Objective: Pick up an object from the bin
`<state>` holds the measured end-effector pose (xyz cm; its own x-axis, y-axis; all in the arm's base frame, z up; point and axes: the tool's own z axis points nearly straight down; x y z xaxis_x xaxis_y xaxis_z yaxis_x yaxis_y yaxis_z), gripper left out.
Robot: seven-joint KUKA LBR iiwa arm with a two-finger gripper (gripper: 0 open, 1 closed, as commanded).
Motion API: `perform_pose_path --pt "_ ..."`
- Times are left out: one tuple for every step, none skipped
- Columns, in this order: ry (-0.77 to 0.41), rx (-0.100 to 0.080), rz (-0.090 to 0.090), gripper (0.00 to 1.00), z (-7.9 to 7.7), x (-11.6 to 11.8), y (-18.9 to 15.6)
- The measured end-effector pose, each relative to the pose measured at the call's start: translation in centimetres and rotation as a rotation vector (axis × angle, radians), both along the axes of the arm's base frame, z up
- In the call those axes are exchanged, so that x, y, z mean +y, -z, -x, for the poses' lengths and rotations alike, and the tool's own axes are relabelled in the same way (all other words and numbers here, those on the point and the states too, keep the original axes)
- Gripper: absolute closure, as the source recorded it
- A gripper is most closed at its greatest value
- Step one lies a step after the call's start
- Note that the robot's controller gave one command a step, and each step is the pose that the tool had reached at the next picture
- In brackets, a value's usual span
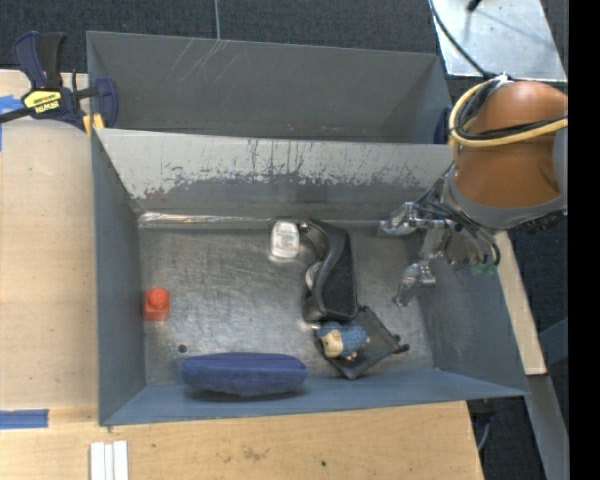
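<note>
My gripper (pixel 405 255) hangs over the right part of the bin floor, open, with one fingertip (pixel 394 225) toward the back and the other toward the front. Nothing is between them. Just left of it lies a black curved object (pixel 332 273). A small blue and yellow figure (pixel 340 340) rests on a flat black piece (pixel 372 348) in front of and left of the gripper. A small white capped object (pixel 284 240) sits near the back wall, left of the black curved object.
A long dark blue padded object (pixel 243 373) lies along the front wall. A small orange block (pixel 157 303) stands near the left wall. The arm's orange cover sits over the bin's right rim.
</note>
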<state>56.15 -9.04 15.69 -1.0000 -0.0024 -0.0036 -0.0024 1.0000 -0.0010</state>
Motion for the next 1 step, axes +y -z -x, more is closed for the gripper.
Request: perform_pose_path --pt "-0.116 -0.003 0.0 0.0 -2.26 5.39 2.89"
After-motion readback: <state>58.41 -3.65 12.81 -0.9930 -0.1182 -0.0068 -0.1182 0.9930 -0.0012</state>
